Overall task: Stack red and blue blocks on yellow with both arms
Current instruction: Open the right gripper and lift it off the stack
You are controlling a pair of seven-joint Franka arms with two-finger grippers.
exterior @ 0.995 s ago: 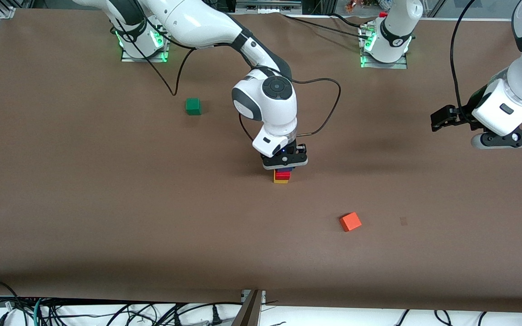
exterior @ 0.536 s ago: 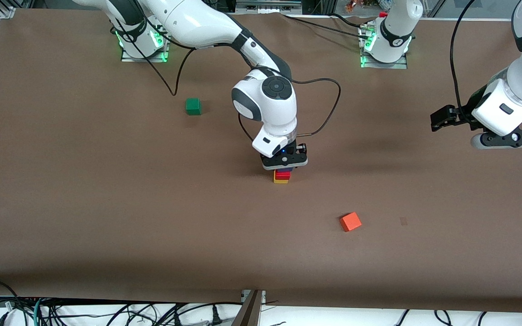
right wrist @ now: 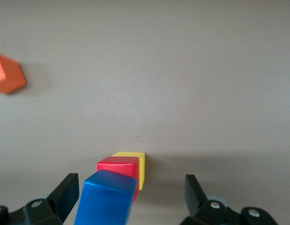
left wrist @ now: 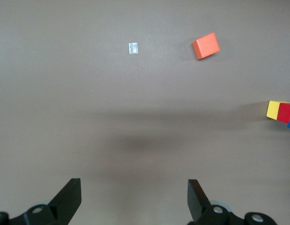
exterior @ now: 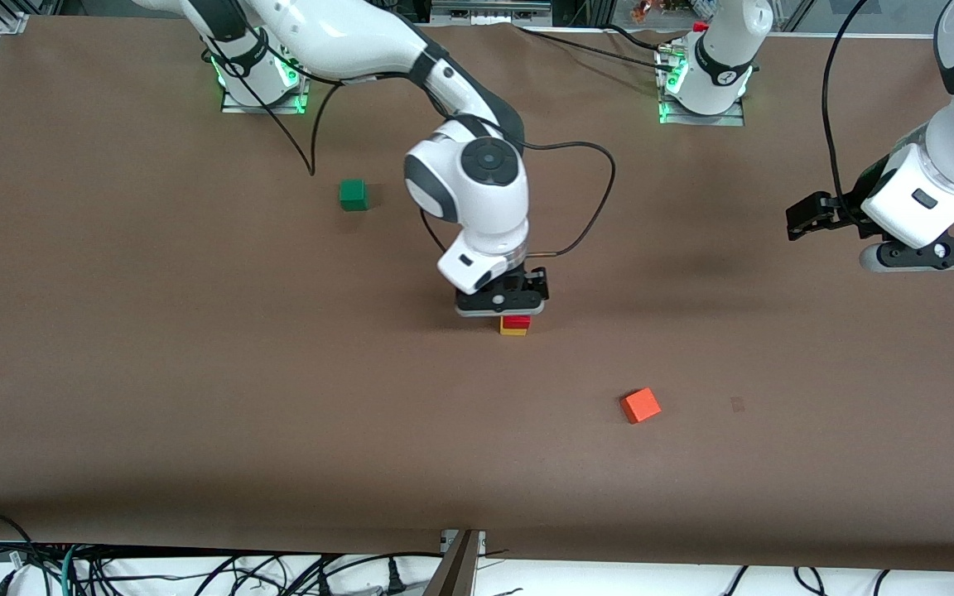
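Observation:
The yellow cube (exterior: 513, 330) sits mid-table with the red block (exterior: 515, 320) on it. The front view hides the blue block under the right hand. In the right wrist view the blue block (right wrist: 107, 199) stands on the red block (right wrist: 117, 167), which stands on the yellow cube (right wrist: 135, 161). My right gripper (exterior: 502, 308) (right wrist: 130, 187) hangs over the stack, open, with its fingers apart from the blue block on both sides. My left gripper (exterior: 804, 219) (left wrist: 134, 199) waits, open and empty, over the left arm's end of the table. The stack also shows in the left wrist view (left wrist: 280, 111).
An orange-red cube (exterior: 640, 406) (left wrist: 205, 45) (right wrist: 8, 74) lies nearer to the front camera than the stack, toward the left arm's end. A green cube (exterior: 353, 194) lies farther from the camera, toward the right arm's end. A black cable loops beside the right wrist.
My right hand has risen and shifted a little toward the right arm's end, and it now covers the blue block in the front view. The stack and the left arm have not moved.

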